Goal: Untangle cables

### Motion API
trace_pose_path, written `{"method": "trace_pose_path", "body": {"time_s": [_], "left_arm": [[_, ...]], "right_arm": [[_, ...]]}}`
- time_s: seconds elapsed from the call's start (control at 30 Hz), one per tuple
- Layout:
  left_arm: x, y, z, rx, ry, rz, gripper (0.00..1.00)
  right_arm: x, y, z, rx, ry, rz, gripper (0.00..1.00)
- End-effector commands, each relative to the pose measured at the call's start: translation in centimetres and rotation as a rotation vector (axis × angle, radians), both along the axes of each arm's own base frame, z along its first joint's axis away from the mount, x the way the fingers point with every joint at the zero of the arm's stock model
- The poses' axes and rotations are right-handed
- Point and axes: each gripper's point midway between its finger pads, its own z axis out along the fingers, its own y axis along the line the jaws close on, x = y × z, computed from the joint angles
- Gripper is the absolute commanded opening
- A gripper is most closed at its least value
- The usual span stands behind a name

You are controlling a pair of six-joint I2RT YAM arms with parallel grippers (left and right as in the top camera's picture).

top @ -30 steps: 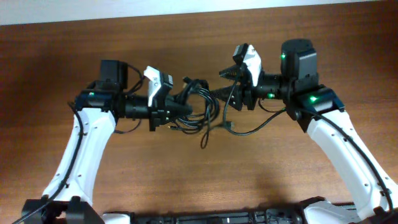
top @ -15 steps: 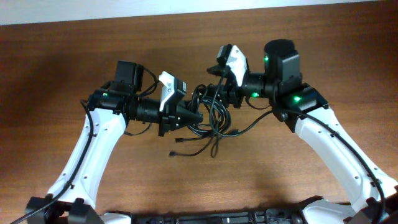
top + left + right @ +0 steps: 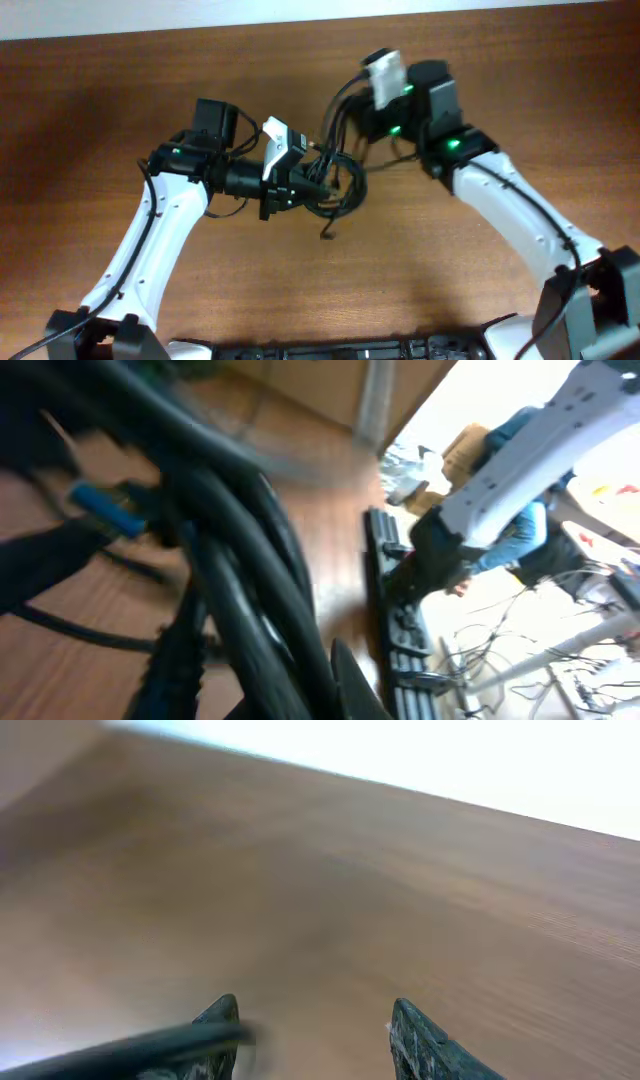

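The cables (image 3: 336,186) are black cords bunched in one tangle at mid-table. My left gripper (image 3: 306,184) is shut on the tangle's left side. In the left wrist view the cords (image 3: 240,560) fill the frame right at the jaws (image 3: 300,695). One plug end (image 3: 327,234) hangs loose below the tangle. My right gripper (image 3: 352,118) is just above and right of the tangle. In the right wrist view its jaws (image 3: 315,1015) are open, and a blurred black cord (image 3: 120,1048) lies across the left finger.
The brown wooden table (image 3: 470,270) runs to a pale wall at the back edge (image 3: 300,12). A dark bar (image 3: 350,350) lies along the front edge. Thicker black wires run along both arms.
The right arm moved toward the back edge, lowered and turned, close over the tangle. The left gripper moved slightly right with the cords. Some cords stretched out toward the right gripper.
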Motion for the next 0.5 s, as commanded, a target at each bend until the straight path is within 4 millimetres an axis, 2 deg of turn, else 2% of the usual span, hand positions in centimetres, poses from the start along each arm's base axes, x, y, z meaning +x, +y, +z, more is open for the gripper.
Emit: {"method": "trace_pose_path", "body": {"time_s": [0.0, 0.07, 0.1, 0.13, 0.17, 0.2, 0.23, 0.27, 0.3, 0.33, 0.37, 0.4, 0.47], "left_arm": [[-1.6, -0.7, 2.4, -0.106, -0.017, -0.061, 0.00], [-1.4, -0.6, 2.2, -0.096, -0.019, -0.056, 0.00], [-1.2, -0.5, 1.6, -0.060, -0.027, -0.044, 0.00], [-0.8, -0.3, 0.6, 0.001, -0.018, -0.017, 0.00], [0.3, 0.6, -1.8, 0.162, 0.022, 0.065, 0.00], [1.2, 1.6, -3.8, 0.296, 0.062, 0.149, 0.00], [2.6, 3.7, -6.3, 0.480, 0.096, 0.279, 0.00], [4.2, 6.6, -8.5, 0.676, 0.117, 0.441, 0.00], [4.8, 8.1, -9.3, 0.760, 0.118, 0.516, 0.00], [4.9, 8.3, -9.3, 0.768, 0.113, 0.520, 0.00], [4.9, 8.3, -9.3, 0.774, 0.091, 0.506, 0.00], [5.5, 9.7, -9.8, 0.847, 0.060, 0.547, 0.00], [5.8, 10.2, -9.8, 0.876, 0.043, 0.567, 0.00]], "right_arm": [[3.9, -11.5, -0.9, -0.039, 0.020, -0.370, 0.47], [3.8, -14.4, -1.6, -0.048, 0.055, -0.430, 0.49], [3.5, -15.1, -2.1, -0.050, 0.082, -0.439, 0.58], [2.9, -14.9, -2.6, -0.036, 0.121, -0.413, 0.68], [1.5, -13.8, -3.7, -0.004, 0.201, -0.350, 0.80], [0.4, -12.8, -4.2, 0.023, 0.254, -0.300, 0.98], [-1.2, -11.5, -4.9, 0.064, 0.334, -0.233, 0.99], [-3.5, -10.2, -5.9, 0.105, 0.448, -0.172, 0.99], [-4.8, -9.2, -6.2, 0.144, 0.510, -0.127, 0.99], [-5.9, -8.0, -5.8, 0.202, 0.550, -0.062, 0.99], [-7.8, -4.8, -3.2, 0.381, 0.589, 0.132, 0.99], [-8.9, -3.3, -1.4, 0.492, 0.613, 0.232, 0.99], [-9.5, -2.2, -1.1, 0.578, 0.746, 0.185, 0.99]]}}
